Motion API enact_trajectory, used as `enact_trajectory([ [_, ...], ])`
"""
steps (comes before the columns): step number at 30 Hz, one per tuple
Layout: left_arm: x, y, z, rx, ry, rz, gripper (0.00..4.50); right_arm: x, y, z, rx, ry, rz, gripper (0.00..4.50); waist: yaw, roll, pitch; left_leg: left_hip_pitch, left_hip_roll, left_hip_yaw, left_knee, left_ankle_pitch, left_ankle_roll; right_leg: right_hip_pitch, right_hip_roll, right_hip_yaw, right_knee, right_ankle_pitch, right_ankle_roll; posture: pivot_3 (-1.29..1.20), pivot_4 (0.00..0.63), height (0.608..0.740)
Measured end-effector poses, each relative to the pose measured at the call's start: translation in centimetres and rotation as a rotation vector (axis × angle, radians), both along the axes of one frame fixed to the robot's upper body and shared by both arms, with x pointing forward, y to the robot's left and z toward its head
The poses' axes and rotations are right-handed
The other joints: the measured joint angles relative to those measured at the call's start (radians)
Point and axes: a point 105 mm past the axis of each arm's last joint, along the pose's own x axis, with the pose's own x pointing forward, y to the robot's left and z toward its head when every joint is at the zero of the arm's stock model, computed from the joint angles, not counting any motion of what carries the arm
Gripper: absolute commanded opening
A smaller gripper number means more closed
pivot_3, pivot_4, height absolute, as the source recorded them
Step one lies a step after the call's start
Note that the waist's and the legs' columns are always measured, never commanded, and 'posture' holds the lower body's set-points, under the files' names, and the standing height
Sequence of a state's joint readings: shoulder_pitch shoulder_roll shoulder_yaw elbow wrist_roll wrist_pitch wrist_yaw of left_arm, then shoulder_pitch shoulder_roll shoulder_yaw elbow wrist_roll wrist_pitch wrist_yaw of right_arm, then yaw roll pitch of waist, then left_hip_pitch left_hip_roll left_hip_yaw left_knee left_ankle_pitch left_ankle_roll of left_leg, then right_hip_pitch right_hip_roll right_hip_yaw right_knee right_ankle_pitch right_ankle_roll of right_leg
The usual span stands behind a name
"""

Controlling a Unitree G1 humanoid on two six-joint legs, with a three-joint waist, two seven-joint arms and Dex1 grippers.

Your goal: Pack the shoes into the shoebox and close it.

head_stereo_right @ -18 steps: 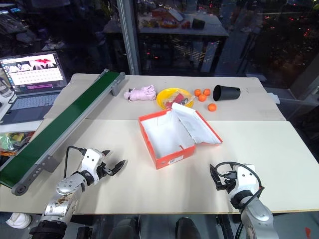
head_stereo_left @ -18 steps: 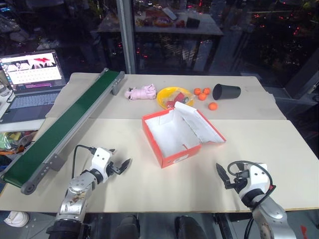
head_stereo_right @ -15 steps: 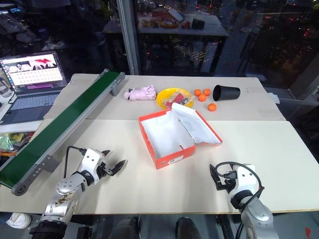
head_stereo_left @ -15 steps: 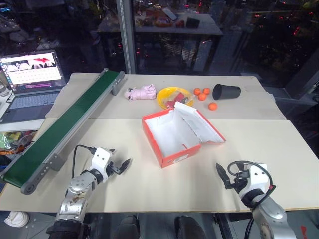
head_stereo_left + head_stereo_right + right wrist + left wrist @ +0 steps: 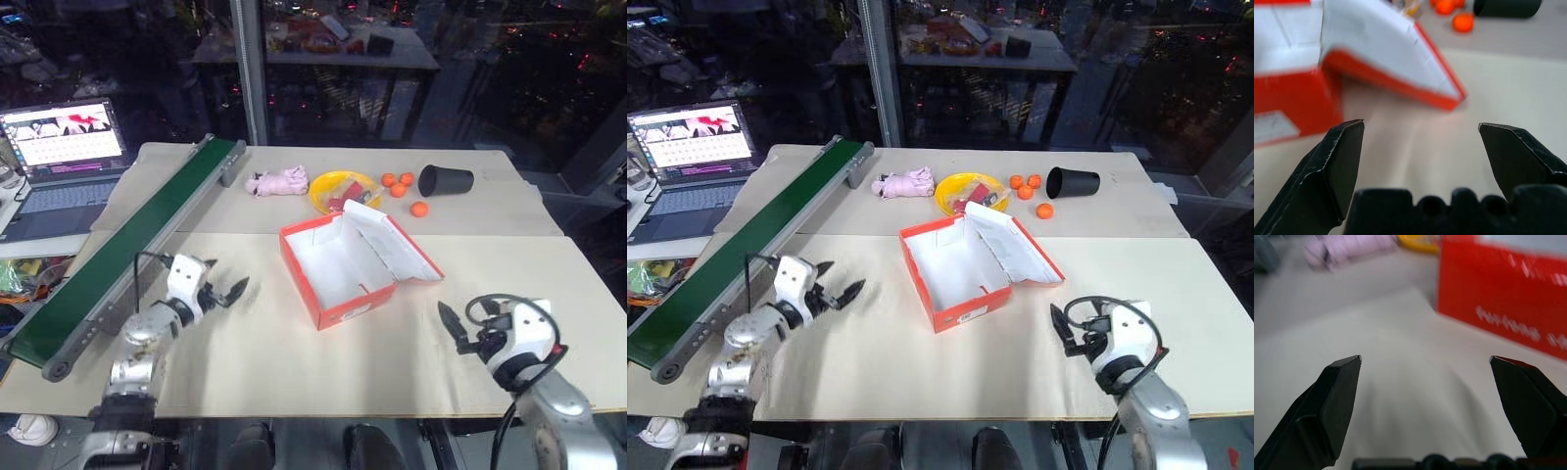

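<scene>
Jaws are standing apart and empty on both sides; left gripper (image 5: 227,292) is lifting farther up-left, right gripper (image 5: 453,328) rising, shoebox (image 5: 333,279) gaping empty.

Even overhead light; blurred wrist views

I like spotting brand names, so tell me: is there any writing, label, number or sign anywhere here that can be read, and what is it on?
None can be read.
Shoebox: a pale label on its red front wall, too small to read.
Shoebox, left wrist view: a row of white lettering on the red wall, too blurred to read.
Laptop: its lit screen shows rows of tiny marks, too small to read.
</scene>
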State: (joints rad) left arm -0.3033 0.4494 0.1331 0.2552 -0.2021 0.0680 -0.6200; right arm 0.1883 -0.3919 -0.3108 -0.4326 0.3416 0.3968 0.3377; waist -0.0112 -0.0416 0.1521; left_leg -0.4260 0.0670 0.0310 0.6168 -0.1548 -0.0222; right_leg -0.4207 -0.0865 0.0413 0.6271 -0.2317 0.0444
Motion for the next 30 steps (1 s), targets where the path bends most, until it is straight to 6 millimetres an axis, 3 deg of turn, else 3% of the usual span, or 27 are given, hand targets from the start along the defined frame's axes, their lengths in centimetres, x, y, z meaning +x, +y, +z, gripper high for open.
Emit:
enact_trajectory([
  [7, 1.3, 0.0, 2.6, -0.016, -0.077, 0.023, 4.50, 1.1, -1.8, 4.4, -0.053, -0.066, -0.011, 4.41, -0.001, 0.000, 0.000, -0.001, 0.000, 0.000, 0.000, 0.001, 0.001, -0.001, 0.001, 0.001, 0.000, 0.003, 0.007, 0.00, 0.150, 0.740],
  [10, 2.1, 0.3, 5.1, -0.038, -0.152, 0.052, 4.50, 2.1, -2.1, 7.8, -0.076, -0.133, 0.003, 4.41, -0.002, 0.000, 0.000, -0.002, 0.000, -0.001, 0.000, 0.001, 0.001, -0.001, 0.001, 0.001, 0.000, 0.004, 0.008, 0.00, 0.150, 0.740],
  [12, 2.5, 0.3, 6.9, -0.065, -0.198, 0.067, 4.50, 3.0, -1.1, 10.1, -0.059, -0.185, 0.055, 4.41, -0.004, -0.001, 0.000, -0.001, 0.000, -0.001, 0.001, 0.001, 0.001, 0.000, 0.003, 0.002, 0.000, 0.004, 0.008, 0.00, 0.150, 0.740],
  [15, 2.7, -0.2, 9.1, -0.080, -0.247, 0.069, 4.50, 4.2, 2.4, 12.4, -0.023, -0.219, 0.205, 4.41, -0.007, -0.001, 0.000, -0.001, 0.001, -0.002, 0.001, 0.001, 0.001, 0.000, 0.005, 0.004, 0.000, 0.004, 0.008, 0.00, 0.150, 0.740],
  [22, 2.1, -0.7, 10.1, -0.082, -0.224, 0.108, 4.50, 5.2, 9.1, 11.5, 0.014, -0.125, 0.496, 4.41, -0.001, -0.001, 0.001, -0.006, 0.002, -0.004, 0.001, 0.001, 0.002, -0.002, 0.007, 0.004, -0.001, 0.007, 0.003, 0.00, 0.150, 0.740],
  [30, 0.6, -1.0, 10.5, -0.076, -0.182, 0.151, 4.50, 5.7, 11.0, 10.5, 0.045, -0.073, 0.587, 4.41, -0.001, -0.001, 0.001, -0.004, 0.003, -0.004, 0.002, 0.001, 0.002, -0.002, 0.009, 0.004, 0.001, 0.007, 0.003, 0.00, 0.150, 0.740],
])
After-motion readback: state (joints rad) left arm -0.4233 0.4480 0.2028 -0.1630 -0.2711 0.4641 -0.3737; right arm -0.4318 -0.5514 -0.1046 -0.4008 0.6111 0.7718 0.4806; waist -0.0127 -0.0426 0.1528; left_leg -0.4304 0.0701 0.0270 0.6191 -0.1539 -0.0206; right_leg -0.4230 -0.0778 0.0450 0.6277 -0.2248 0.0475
